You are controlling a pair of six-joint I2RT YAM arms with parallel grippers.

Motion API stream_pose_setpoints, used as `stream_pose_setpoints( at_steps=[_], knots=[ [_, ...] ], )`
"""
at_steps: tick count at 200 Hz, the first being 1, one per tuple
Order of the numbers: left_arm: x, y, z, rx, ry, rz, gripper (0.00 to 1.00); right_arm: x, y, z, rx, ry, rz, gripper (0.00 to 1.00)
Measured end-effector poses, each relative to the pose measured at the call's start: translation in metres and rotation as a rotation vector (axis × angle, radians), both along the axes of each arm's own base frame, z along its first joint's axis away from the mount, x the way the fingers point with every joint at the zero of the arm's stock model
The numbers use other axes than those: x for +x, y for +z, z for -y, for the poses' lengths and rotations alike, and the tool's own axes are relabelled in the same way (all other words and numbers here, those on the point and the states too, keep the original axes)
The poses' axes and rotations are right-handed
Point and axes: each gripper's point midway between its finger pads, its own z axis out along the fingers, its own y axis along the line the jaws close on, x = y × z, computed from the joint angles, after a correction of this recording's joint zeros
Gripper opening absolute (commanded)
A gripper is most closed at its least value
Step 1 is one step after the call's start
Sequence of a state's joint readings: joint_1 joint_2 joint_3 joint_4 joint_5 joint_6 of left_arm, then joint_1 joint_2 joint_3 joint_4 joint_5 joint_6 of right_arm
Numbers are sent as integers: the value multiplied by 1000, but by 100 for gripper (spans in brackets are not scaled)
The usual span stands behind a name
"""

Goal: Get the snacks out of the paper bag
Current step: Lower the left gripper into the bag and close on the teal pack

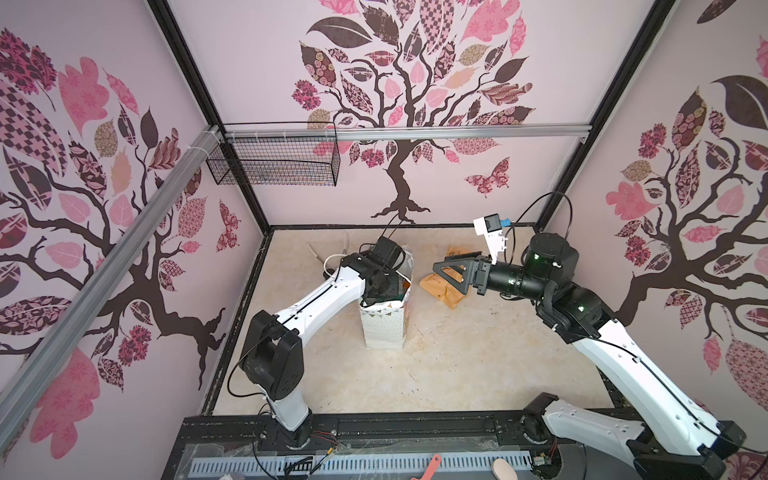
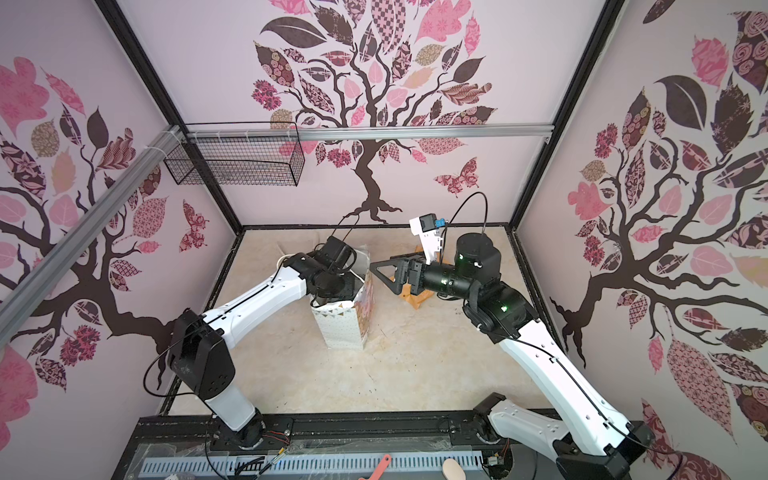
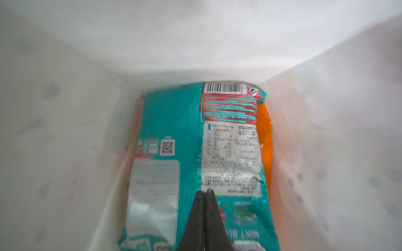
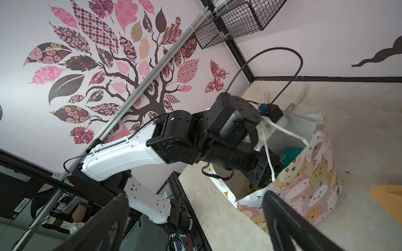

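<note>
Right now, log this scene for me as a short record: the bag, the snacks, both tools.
paper bag: upright on the table, top open
left tool: inside the bag, shut, tips against the teal packet; grip cannot be told
also in bag: orange packet, partly covered by the teal one
right tool: open, empty, outside the bag
out of bag: tan-orange packet, lying on the table near the right tool

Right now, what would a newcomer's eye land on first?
The left end effector sits deep inside the standing white paper bag mid-table, shut with its tips against a teal packet. Right of the bag in both top views, a tan-orange packet lies on the table by the open right end effector.
</note>
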State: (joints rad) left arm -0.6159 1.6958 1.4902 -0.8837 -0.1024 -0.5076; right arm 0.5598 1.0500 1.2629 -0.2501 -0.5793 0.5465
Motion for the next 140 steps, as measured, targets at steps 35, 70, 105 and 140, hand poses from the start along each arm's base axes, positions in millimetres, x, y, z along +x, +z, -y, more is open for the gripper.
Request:
stream_pose_setpoints(
  at_steps=[35, 70, 105, 140],
  knots=[
    [3, 37, -3, -24, 3, 77, 0, 0, -1, 0, 1, -1, -4, 99],
    [4, 71, -6, -48, 12, 147, 0, 1, -5, 0, -4, -1, -13, 100],
    [5, 90, -8, -65, 14, 188, 2, 1, -6, 0, -3, -3, -15, 99],
    [4, 83, -6, -57, 4, 165, 55, 1, -6, 0, -3, -4, -15, 100]
  ],
)
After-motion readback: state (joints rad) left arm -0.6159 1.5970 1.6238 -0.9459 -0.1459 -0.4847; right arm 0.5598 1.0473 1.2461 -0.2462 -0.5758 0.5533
